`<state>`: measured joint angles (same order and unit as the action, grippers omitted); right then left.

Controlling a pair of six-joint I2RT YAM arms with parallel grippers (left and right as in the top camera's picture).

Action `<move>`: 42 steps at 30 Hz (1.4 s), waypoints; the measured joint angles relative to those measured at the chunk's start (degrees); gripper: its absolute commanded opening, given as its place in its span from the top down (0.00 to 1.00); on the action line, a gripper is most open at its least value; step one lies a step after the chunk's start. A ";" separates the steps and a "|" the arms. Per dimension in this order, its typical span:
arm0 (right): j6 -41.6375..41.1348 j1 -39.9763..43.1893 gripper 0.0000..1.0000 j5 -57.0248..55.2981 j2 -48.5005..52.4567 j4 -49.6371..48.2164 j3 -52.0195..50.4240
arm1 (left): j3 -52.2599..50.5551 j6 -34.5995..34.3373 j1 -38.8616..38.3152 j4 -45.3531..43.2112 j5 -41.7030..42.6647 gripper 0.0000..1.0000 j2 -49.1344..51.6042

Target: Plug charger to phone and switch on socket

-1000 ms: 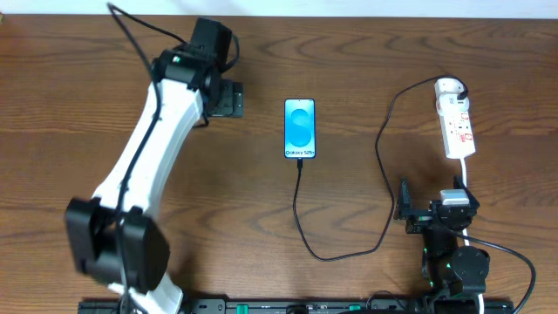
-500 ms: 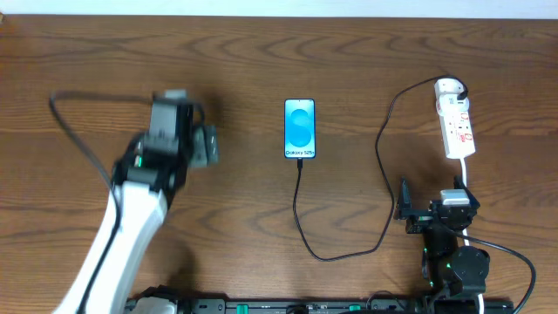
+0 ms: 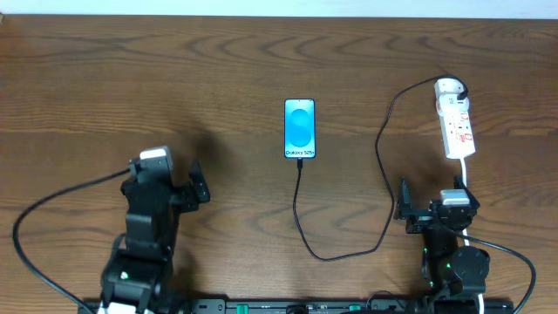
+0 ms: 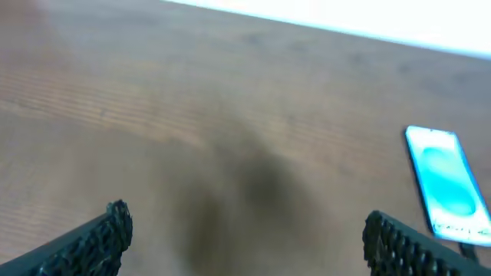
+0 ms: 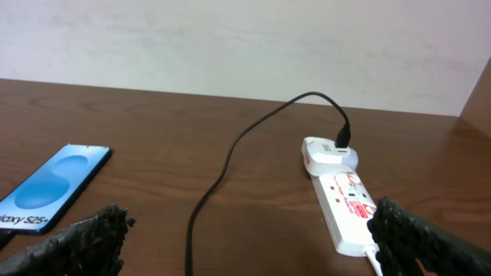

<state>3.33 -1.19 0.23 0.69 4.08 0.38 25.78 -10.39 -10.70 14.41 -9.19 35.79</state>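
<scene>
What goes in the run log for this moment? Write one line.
charger: tip at phone, other end at socket | socket switch: cannot tell | left jaws: open, empty | right jaws: open, empty

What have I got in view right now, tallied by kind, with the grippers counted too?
phone: 1
charger: 1, running from the phone to the socket
socket: 1
Grippers: 2, the left gripper and the right gripper, both open and holding nothing
Total: 5
</scene>
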 measured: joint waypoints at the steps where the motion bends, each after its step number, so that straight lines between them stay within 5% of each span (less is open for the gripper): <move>1: 0.00 0.00 0.01 0.00 0.00 0.02 0.00 | -2.47 0.00 0.00 -3.10 0.04 0.02 -1.49; 11: -0.02 0.00 0.01 0.00 -0.02 0.00 0.00 | -19.71 6.25 0.00 -26.62 4.59 0.02 -10.36; 29: -0.02 0.00 0.01 0.00 -0.02 0.00 0.00 | -25.40 16.44 3.56 -19.71 12.28 0.02 -29.99; 42: -0.02 0.00 0.01 0.00 -0.02 0.02 0.00 | -25.00 10.91 3.98 -13.16 10.58 0.02 -35.17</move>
<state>3.31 -1.19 0.23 0.67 4.10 0.38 0.78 0.51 -6.72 1.26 1.39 0.62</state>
